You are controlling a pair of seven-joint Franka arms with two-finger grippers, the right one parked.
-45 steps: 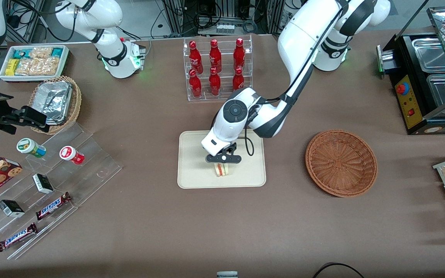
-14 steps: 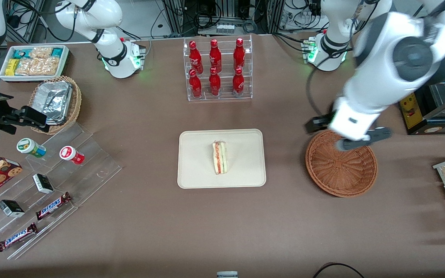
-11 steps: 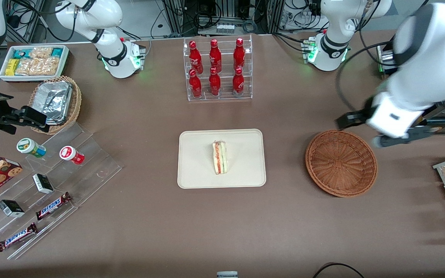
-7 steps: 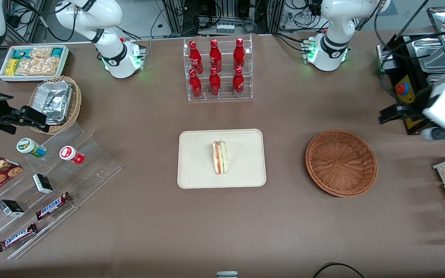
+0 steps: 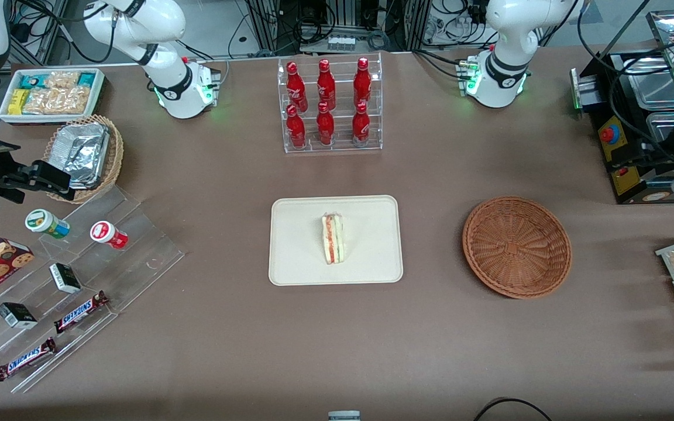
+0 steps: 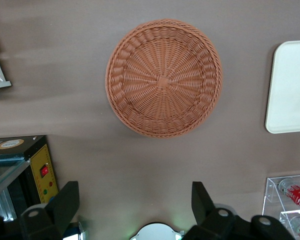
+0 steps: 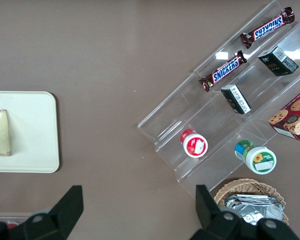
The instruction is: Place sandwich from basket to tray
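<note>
The sandwich [image 5: 332, 238] lies on its side near the middle of the cream tray [image 5: 296, 269], cut edge with red and green filling facing up, clear of the rim all round; the right wrist view shows it as a pale wedge at the tray's edge of frame. The reddish-brown wicker basket [image 5: 516, 247] sits on the desk [image 5: 337, 339] toward the working arm's end, well apart from the tray, and it holds nothing. Judged from that, the placing is done and the step in hand is pulling the arm away. To do that well, the arm should travel high and wide of the basket and the hot-food cabinet [image 5: 635, 117] near it, so nothing gets clipped, and the tray should be left undisturbed. The end effector [image 6: 132, 210] is up off the desk at the working arm's end, over the bare desk between the basket and the cabinet; its two fingers [image 6: 65, 205] stand wide apart with nothing between them. In the front view the end effector is dark against the dark cabinet, so its height is hard to judge.
</note>
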